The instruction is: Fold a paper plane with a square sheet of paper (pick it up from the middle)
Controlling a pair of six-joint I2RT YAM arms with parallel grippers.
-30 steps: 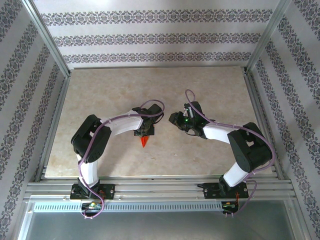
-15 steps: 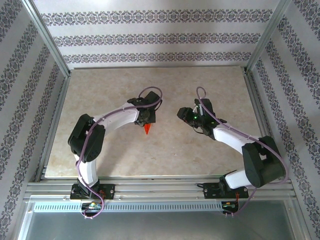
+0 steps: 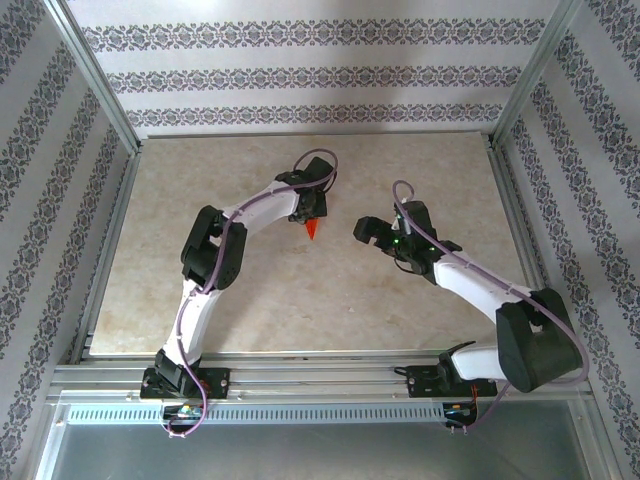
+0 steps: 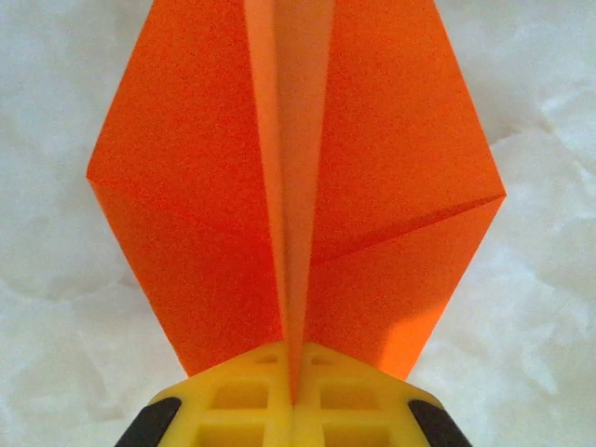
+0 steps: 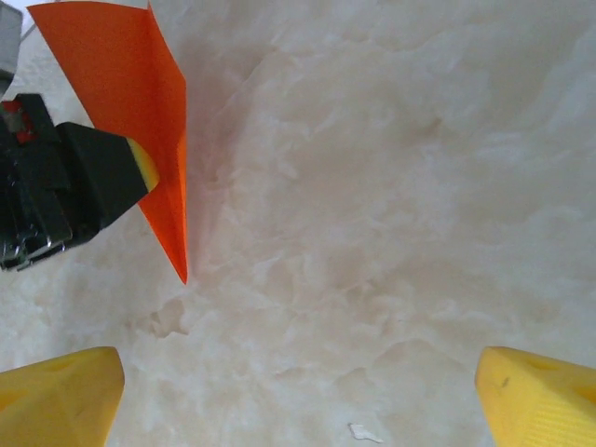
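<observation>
**newbie_ops:** where's each cam looking?

**me:** I've got the top one high behind the arm bases, facing down over the whole table. Left wrist sits right up against the paper plane. Right wrist's low over the table, just right of that same plane.

This was a robot lab's test cell. Aluminium framing boxed a marble-look tabletop, with wallpaper-patterned panels at nine, twelve and three o'clock.
</observation>
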